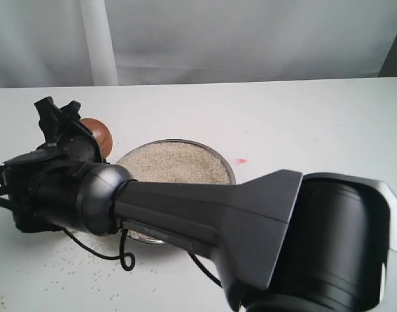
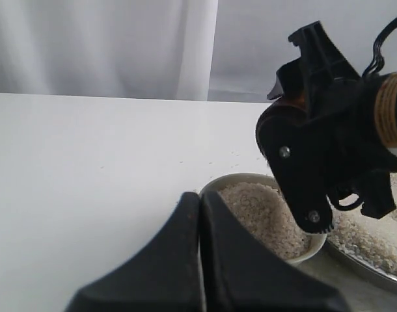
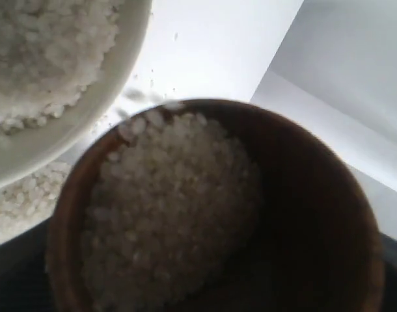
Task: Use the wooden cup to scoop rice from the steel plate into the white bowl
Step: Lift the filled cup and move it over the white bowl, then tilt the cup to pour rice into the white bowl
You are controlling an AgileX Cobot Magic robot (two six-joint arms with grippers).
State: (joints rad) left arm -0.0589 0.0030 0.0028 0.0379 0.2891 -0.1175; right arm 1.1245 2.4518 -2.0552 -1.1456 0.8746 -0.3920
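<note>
On my far left, the left gripper idles well above the tabletop with its fingers pressed together and nothing between them, so it plays no part here. Just past it sits the white bowl, already heaped with rice close to its rim. Over the bowl's far side hangs the right gripper, reached across from the other side and clamped on the wooden cup. The cup is tipped toward the bowl and well loaded with grains. Through the right wrist camera, the cup's lip is right beside the bowl's rim and a few blurred grains sit at the lip. I can't tell whether that lip is truly over the inside of the bowl. I judge this as the pour, and the trick is placement before rotation. I would nudge the lip inward over the rice mound, a touch above the rim without knocking it. Then I would roll the wrist slowly so the grains slide rather than dump, since the bowl has little room left. Loose grains already speckle the tabletop near me. To the right lies the steel plate, with plenty left to scoop.
</note>
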